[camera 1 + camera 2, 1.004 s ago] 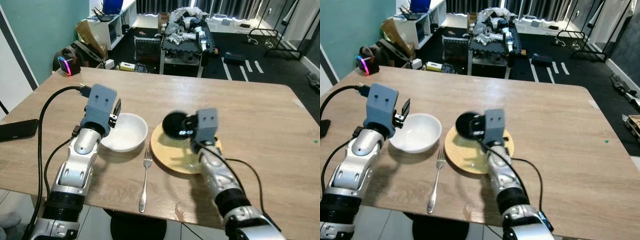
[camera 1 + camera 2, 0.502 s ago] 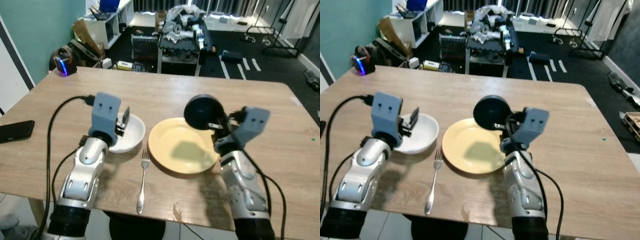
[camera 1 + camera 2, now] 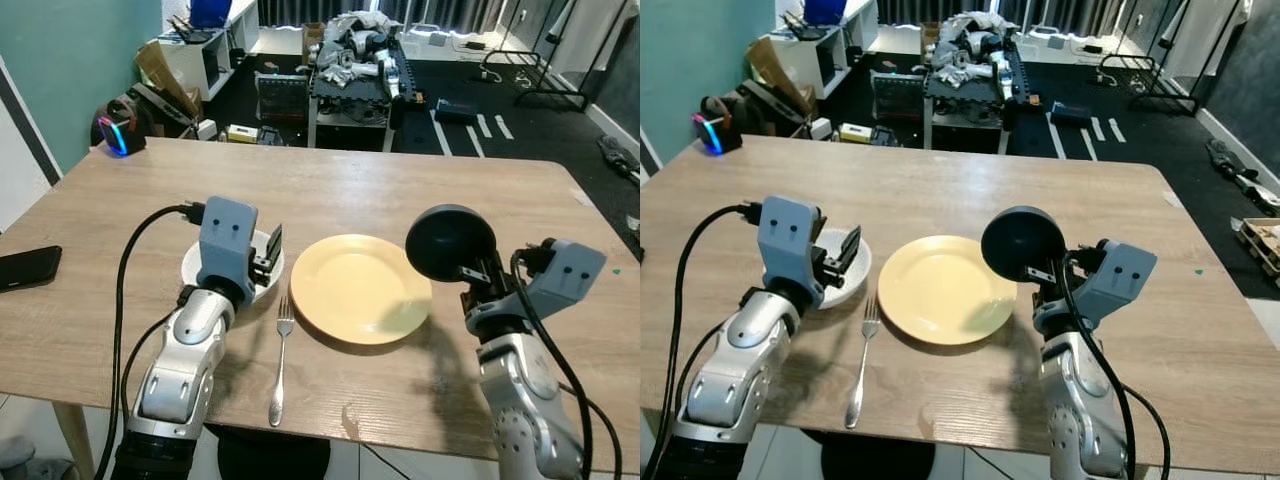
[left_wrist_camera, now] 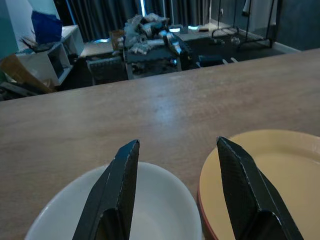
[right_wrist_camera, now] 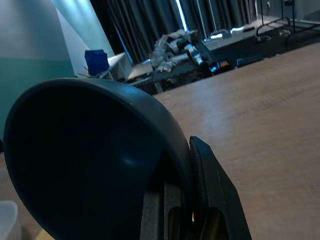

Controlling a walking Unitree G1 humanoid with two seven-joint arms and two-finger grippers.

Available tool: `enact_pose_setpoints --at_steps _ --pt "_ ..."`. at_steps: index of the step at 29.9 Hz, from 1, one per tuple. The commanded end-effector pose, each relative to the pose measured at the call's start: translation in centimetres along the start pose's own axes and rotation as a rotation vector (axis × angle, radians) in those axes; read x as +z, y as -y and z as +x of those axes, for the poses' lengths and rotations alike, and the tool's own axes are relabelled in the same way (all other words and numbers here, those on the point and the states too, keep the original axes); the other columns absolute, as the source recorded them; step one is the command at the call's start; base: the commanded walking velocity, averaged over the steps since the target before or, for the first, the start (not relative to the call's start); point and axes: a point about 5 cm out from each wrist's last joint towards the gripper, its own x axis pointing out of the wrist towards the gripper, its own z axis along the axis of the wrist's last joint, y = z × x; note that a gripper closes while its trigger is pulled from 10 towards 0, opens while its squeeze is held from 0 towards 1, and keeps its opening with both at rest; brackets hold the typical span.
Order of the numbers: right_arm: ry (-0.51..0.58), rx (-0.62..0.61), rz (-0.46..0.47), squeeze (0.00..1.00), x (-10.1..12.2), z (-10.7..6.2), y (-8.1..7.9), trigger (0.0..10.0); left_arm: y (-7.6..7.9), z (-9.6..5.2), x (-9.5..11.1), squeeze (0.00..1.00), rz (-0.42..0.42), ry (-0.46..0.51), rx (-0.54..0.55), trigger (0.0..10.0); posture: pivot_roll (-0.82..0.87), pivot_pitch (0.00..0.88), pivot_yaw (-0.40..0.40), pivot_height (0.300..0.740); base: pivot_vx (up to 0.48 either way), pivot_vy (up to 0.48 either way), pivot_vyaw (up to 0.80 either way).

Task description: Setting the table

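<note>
A black phone (image 3: 28, 268) lay on the wooden table (image 3: 330, 190), well out to the left of the left pincer. The left pincer (image 3: 268, 252) hovered with its two fingers (image 4: 116, 192) spread apart and nothing between them, directly above the right rim of a white bowl (image 3: 195, 264). A silver fork (image 3: 279, 355) lay just to the right of that pincer, its tines pointing away from the robot. A yellow plate (image 3: 355, 290) sat between the two pincers, beside the fork. The right pincer (image 3: 1042, 272) was clamped on the rim of a dark bowl (image 3: 450, 243), held tilted on edge above the table, just off the plate's right side.
</note>
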Motion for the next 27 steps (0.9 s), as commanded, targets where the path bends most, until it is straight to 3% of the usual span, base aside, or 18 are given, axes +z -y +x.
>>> enact_pose_setpoints --at_steps 1,13,27 --pt "-0.012 -0.002 0.0 0.0 -0.1 -0.24 -0.18 10.0 -0.11 -0.31 -0.66 0.0 0.009 -0.035 0.012 10.0 -0.1 0.0 0.082 0.74 0.0 0.0 0.0" --pt "-0.043 -0.018 0.005 0.0 -0.59 -0.26 -0.08 10.0 -0.23 -0.15 -0.5 0.0 0.021 -0.031 0.019 10.0 -0.09 0.0 0.083 0.74 0.0 0.0 0.0" --pt "-0.059 -0.046 0.038 0.0 -0.87 -0.18 0.19 10.0 -0.39 0.2 -0.28 0.0 0.028 -0.024 0.018 10.0 -0.09 0.0 0.086 0.74 0.0 0.0 -0.76"
